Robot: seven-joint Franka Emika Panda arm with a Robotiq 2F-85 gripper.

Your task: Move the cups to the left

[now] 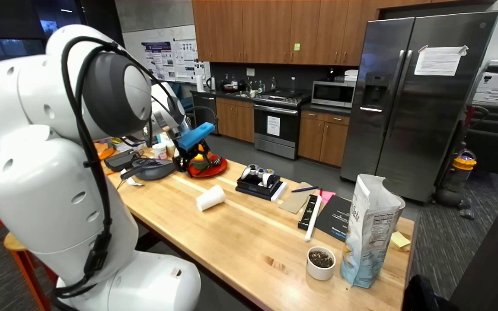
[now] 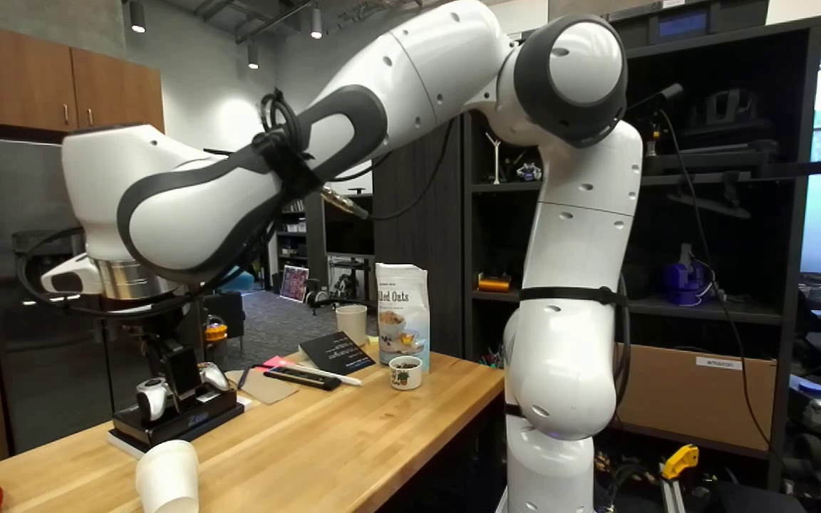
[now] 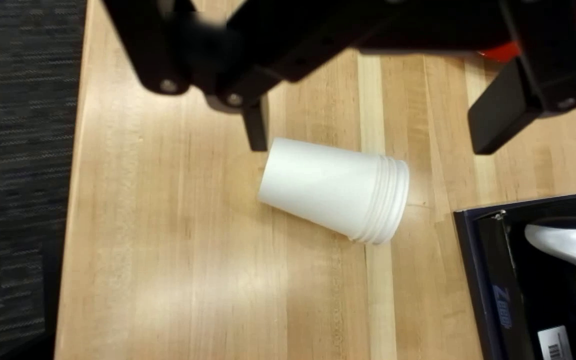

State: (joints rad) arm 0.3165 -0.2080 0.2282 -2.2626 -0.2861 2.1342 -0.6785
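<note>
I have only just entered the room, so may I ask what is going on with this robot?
A robot arm is here to move a stack of white disposable cups to the left, it seems. The stack lies on its side on a wooden table, near a dark box but not touching it. The gripper hangs above the table with its fingers apart and holds nothing, so the cups have not been picked up yet.
</note>
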